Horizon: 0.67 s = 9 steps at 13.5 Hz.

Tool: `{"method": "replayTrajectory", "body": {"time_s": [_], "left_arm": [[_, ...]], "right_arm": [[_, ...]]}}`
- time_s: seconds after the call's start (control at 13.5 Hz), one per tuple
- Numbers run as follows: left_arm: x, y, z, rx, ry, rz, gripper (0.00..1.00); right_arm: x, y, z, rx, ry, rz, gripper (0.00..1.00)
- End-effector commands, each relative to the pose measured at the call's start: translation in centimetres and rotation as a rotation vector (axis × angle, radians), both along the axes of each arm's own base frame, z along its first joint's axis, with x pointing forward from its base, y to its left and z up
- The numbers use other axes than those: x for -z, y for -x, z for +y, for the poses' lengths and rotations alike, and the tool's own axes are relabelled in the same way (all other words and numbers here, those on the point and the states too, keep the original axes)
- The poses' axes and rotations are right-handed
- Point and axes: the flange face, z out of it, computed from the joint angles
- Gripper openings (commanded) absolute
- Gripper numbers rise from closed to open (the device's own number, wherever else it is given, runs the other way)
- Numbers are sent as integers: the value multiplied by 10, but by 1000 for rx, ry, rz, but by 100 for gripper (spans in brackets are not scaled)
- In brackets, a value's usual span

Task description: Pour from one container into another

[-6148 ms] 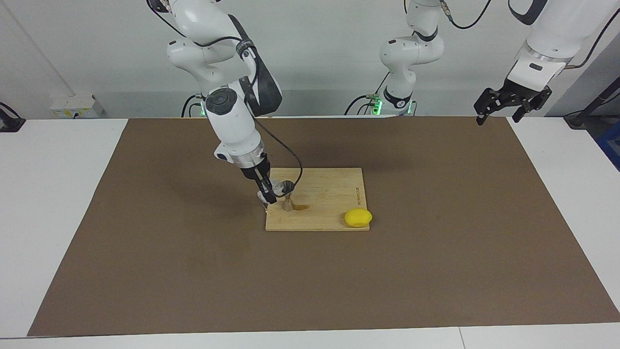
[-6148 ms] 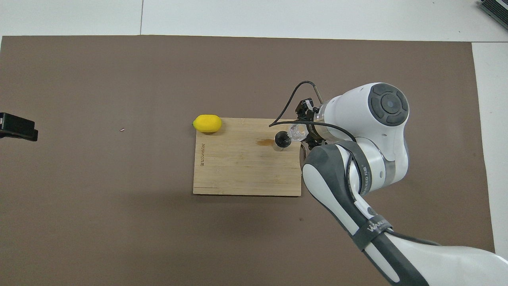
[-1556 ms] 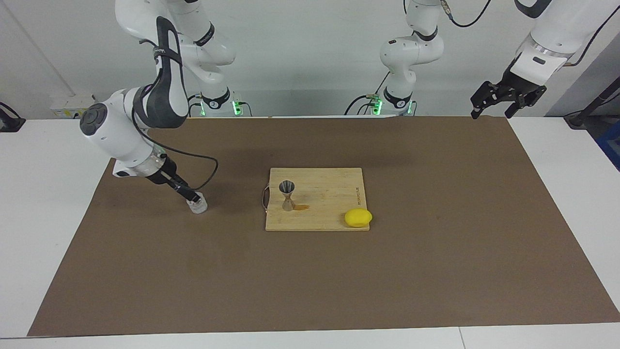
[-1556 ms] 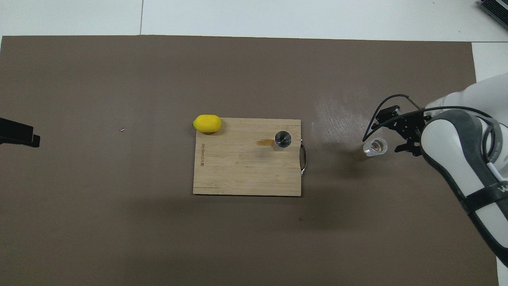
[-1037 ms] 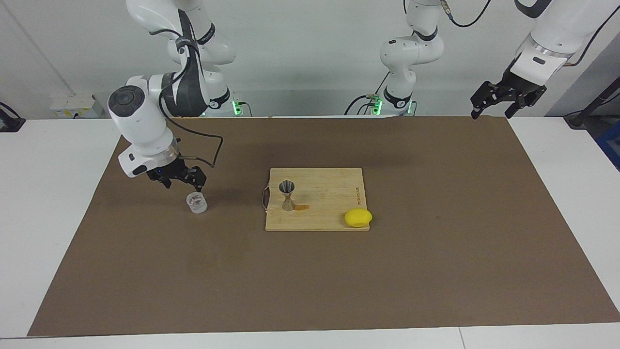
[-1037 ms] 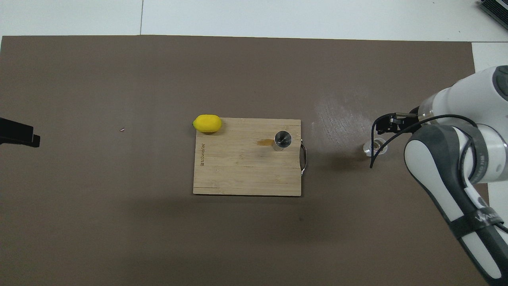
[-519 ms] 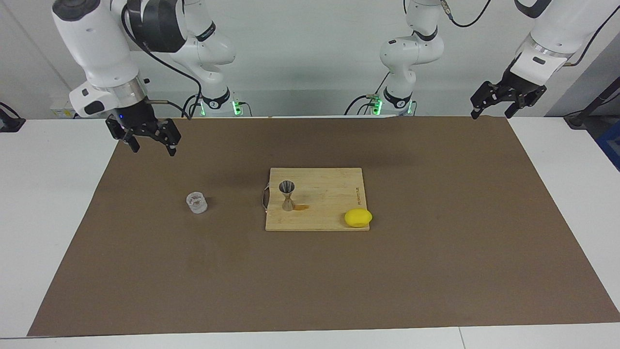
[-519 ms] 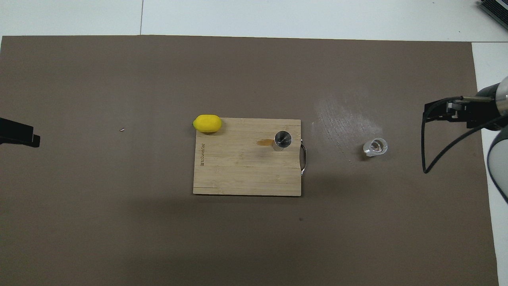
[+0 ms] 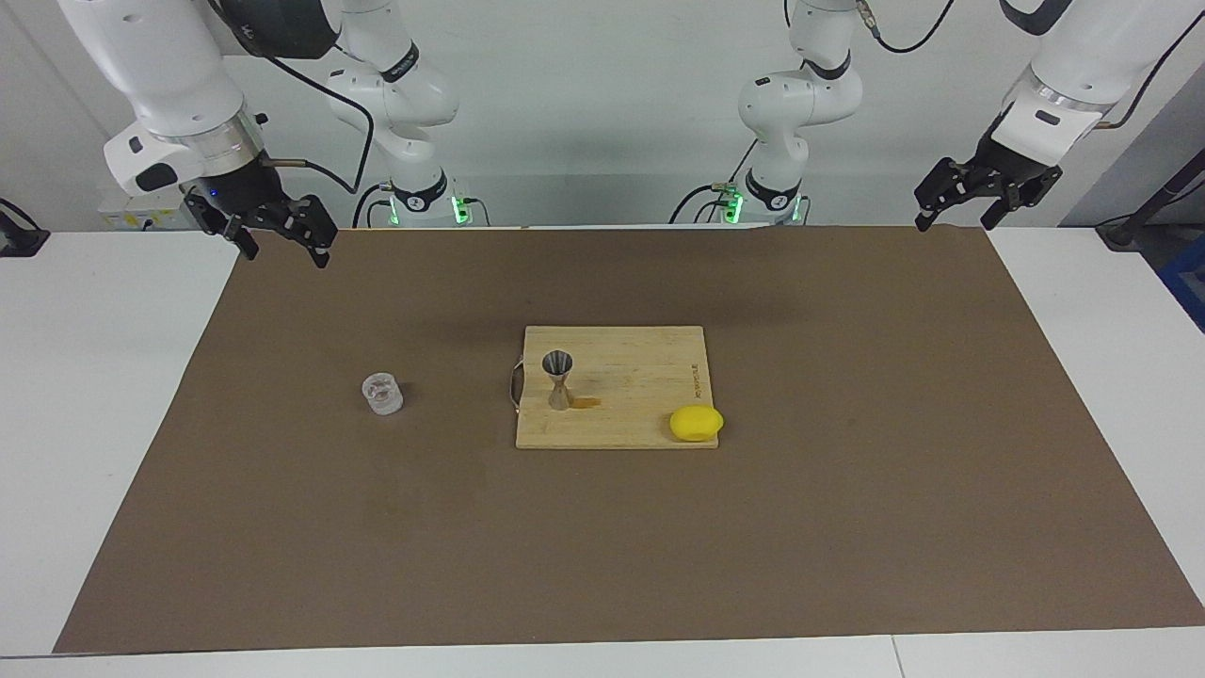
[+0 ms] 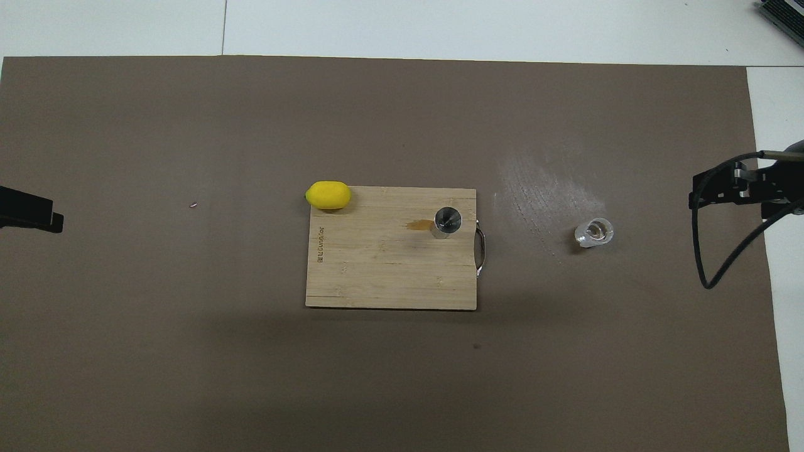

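Meanwhile, glass cup (image 9: 382,394) sitting upright on brown mat (image 9: 847,527) | jigger (image 9: 559,379) standing on cutting board (image 9: 650,414) | right tool (image 9: 279,247) hanging spread, empty | left tool (image 9: 953,220) waiting spread

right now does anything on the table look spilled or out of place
Yes. A small amber puddle lies on the wooden cutting board right beside the steel jigger, like liquid that missed it. The brown mat has a pale scuffed patch between the board and the glass cup. The lemon overhangs the board's corner.
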Motion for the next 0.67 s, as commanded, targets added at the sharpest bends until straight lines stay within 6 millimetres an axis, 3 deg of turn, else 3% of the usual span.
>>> {"method": "replayTrajectory", "body": {"time_s": [0.0,0.59], "left_arm": [[-1,10,-2,2,-11,8,100],[-1,10,-2,2,-11,8,100]], "right_arm": [[5,7,3,-31,-16,27,99],[8,11,11,-27,-13,32,100]]}}
